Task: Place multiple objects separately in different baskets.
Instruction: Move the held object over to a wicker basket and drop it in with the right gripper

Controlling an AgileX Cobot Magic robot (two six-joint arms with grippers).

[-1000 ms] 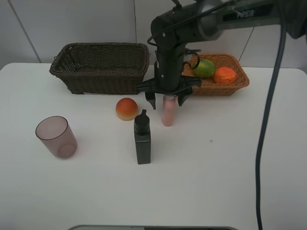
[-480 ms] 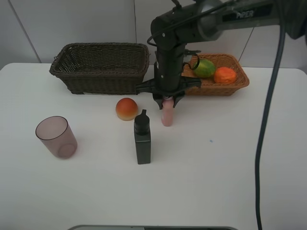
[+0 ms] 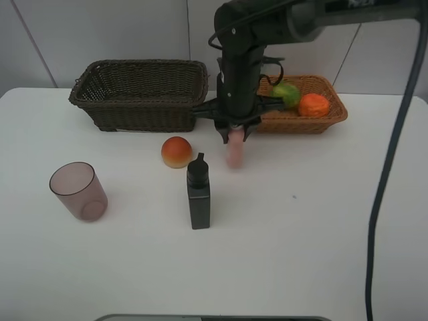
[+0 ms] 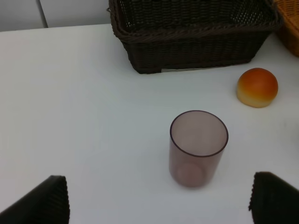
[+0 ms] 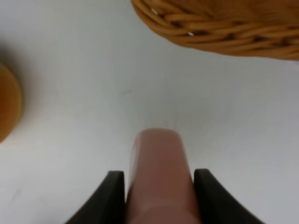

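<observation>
While the right gripper [image 3: 235, 132] clamped the slim pink bottle [image 3: 235, 152] upright near the peach-like fruit [image 3: 176, 151], the carry was in hand; next it likely needed lifting over the rim of the light orange-tan basket [image 3: 140, 110]; the left gripper [image 4: 159, 200] gaped

This looks like a robotics lab set up for tests. A bare white tabletop [image 3: 321, 234] stands against a plain white panelled wall [image 3: 100, 30]. A black jointed robot arm [image 3: 267, 20] reaches in over the far edge, and a dark cable [image 3: 368, 281] hangs near the right edge. A dark brown wicker basket [image 3: 140, 93] and a light orange-tan wicker basket [image 3: 314, 120] sit along the far edge like props.
</observation>
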